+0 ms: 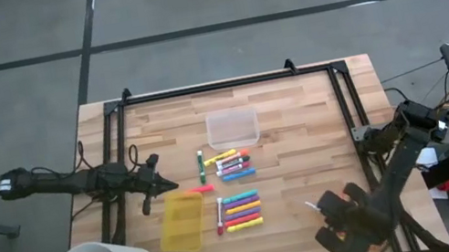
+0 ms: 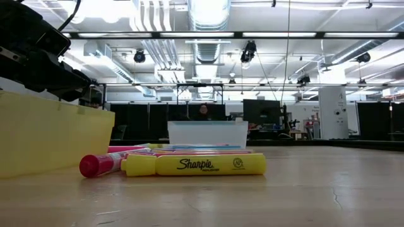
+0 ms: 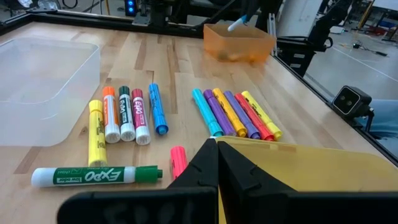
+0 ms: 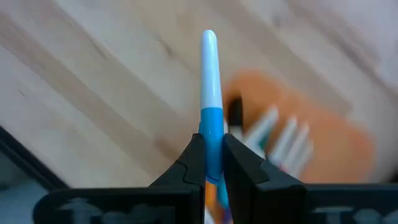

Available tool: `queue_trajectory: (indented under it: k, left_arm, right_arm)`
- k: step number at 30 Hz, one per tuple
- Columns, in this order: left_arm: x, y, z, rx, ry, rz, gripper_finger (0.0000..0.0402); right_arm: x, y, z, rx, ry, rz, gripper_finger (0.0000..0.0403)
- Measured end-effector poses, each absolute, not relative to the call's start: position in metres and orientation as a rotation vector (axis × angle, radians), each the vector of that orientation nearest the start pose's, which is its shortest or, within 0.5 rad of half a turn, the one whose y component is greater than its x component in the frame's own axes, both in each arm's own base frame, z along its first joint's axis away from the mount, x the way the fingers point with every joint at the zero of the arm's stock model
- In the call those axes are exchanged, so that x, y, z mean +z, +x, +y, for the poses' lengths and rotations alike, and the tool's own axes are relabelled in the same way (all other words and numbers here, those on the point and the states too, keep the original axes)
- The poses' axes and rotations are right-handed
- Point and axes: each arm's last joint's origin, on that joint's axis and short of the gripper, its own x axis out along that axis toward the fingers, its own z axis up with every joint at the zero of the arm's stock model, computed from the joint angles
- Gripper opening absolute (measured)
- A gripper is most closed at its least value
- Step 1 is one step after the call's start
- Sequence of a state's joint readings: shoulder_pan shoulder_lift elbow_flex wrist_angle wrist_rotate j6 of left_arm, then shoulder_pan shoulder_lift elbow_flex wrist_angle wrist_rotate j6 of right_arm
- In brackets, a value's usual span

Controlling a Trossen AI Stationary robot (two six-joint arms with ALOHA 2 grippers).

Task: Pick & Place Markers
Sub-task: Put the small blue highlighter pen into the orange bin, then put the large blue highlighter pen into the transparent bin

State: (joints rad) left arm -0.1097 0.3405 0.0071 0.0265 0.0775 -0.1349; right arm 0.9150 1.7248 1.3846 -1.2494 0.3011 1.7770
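Neon sticks, pink, yellow, blue, orange and purple, lie in two clusters of markers [image 1: 237, 188] mid-table from above, between a clear rectangular plastic bin [image 1: 232, 128] and a yellow rectangular plastic bin [image 1: 181, 222]; my left gripper [image 1: 159, 186] sits beside the yellow one. At table level I read "Sharpie" on a fat yellow highlighter [image 2: 193, 164]. Left wrist: fingers pressed together on nothing, and a white green-capped marker [image 3: 96, 176] reads "EXPO". Right wrist: my right gripper [image 4: 211, 157] pinches a white, blue-banded marker [image 4: 210, 93] over a blurred orange plastic bin [image 4: 323, 140].
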Motion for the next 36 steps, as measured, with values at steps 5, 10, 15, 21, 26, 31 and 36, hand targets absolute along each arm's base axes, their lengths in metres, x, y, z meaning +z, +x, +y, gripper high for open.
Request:
queue_trajectory:
  k: [5, 10, 15, 21, 26, 31, 36]
  left_arm:
    - [0.139, 0.113, -0.015, -0.164, -0.128, 0.319, 0.0]
    - [0.139, 0.113, -0.015, -0.164, -0.129, 0.319, 0.0]
    - [0.139, 0.113, -0.015, -0.164, -0.128, 0.319, 0.0]
    - [0.139, 0.113, -0.015, -0.165, -0.129, 0.319, 0.0]
    - [0.139, 0.113, -0.015, -0.164, -0.128, 0.319, 0.0]
    - [0.139, 0.113, -0.015, -0.165, -0.128, 0.319, 0.0]
    - [0.139, 0.113, -0.015, -0.165, -0.128, 0.319, 0.0]
  right_arm:
    - [0.241, 0.168, 0.255, -0.784, 0.626, 1.224, 0.0025]
    - [0.24, 0.146, 0.266, -0.823, 0.655, 1.202, 0.0025]
    - [0.234, 0.132, 0.27, -0.83, 0.65, 1.195, 0.0026]
    - [0.217, 0.125, 0.272, -0.824, 0.667, 1.252, 0.0046]
    - [0.204, 0.123, 0.269, -0.841, 0.667, 1.286, 0.0063]
    - [0.202, 0.123, 0.267, -0.857, 0.658, 1.284, 0.009]
    - [0.207, 0.122, 0.266, -0.855, 0.651, 1.298, 0.0121]
